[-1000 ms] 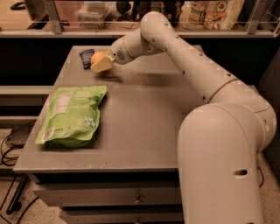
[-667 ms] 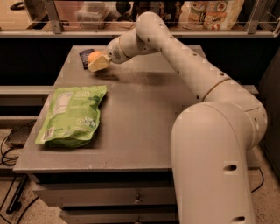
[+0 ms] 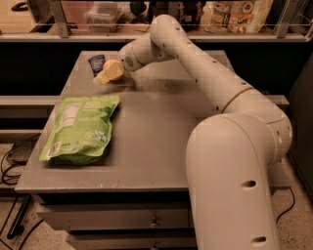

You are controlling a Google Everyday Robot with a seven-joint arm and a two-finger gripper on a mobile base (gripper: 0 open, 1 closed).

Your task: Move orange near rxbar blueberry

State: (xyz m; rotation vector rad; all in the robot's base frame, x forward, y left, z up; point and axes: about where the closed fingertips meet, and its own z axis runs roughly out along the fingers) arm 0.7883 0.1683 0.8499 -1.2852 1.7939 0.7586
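The orange (image 3: 109, 64) is a small round fruit beside the pale fingers (image 3: 103, 76) of my gripper (image 3: 110, 73), at the table's far left, on the surface. The gripper is open. The rxbar blueberry (image 3: 96, 62) is a dark navy wrapper lying flat just left of the gripper and behind it, almost touching the orange in this view. My arm reaches in from the right across the back of the grey table (image 3: 161, 122).
A large bright green pouch (image 3: 80, 128) lies flat at the table's left front. A shelf with containers and packages (image 3: 239, 14) runs behind the table. The arm's white base (image 3: 234, 185) stands at the front right. Cables (image 3: 12, 161) lie on the floor at left.
The gripper has opened beside the orange, near the dark wrapper at the table's far left. The green pouch has not moved.
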